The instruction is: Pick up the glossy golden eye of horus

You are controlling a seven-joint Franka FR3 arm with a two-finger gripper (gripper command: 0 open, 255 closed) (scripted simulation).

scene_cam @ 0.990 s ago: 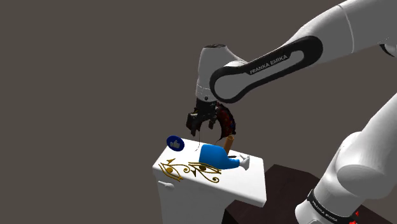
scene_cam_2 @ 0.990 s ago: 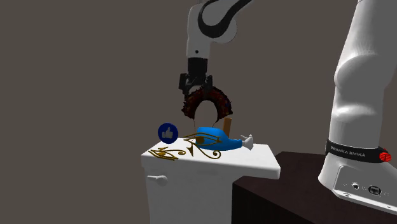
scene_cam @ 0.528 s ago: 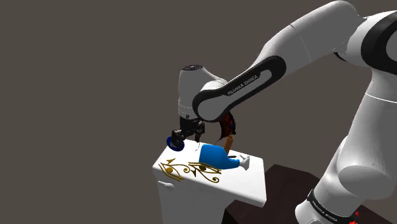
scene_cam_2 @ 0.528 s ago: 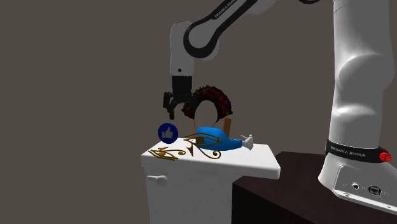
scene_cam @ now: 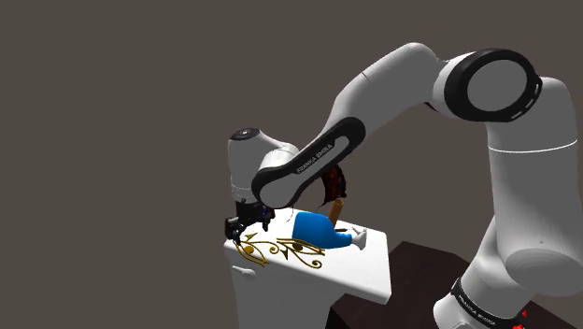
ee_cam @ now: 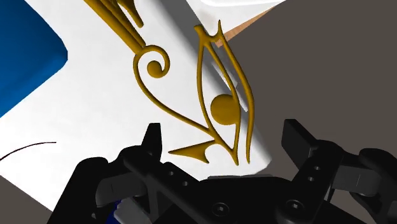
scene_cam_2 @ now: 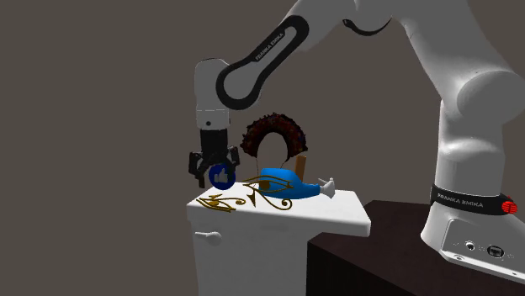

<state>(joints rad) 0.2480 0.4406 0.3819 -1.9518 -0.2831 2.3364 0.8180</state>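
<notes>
Gripper (scene_cam_2: 206, 171): at the second exterior view's left, over the white pedestal's (scene_cam_2: 336, 220) corner, jaws spread, holding nothing. Blue thumbs-up badge (scene_cam_2: 224, 177): just behind it. Golden eye of Horus (ee_cam: 222, 108): flat on the pedestal top below the gripper, one end at the edge. Probably light, stiff, thin and slick; best pinched across the narrow eye outline. Blue bottle-shaped thing (scene_cam_2: 282, 183): crowds its right end. Open room lies leftward, off the edge.

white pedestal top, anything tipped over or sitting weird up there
The glossy blue bottle-shaped object lies on its side on the white pedestal, white tip toward the shoulder view's right. The glossy golden eye of horus lies flat near the edge, nothing odd.
</notes>
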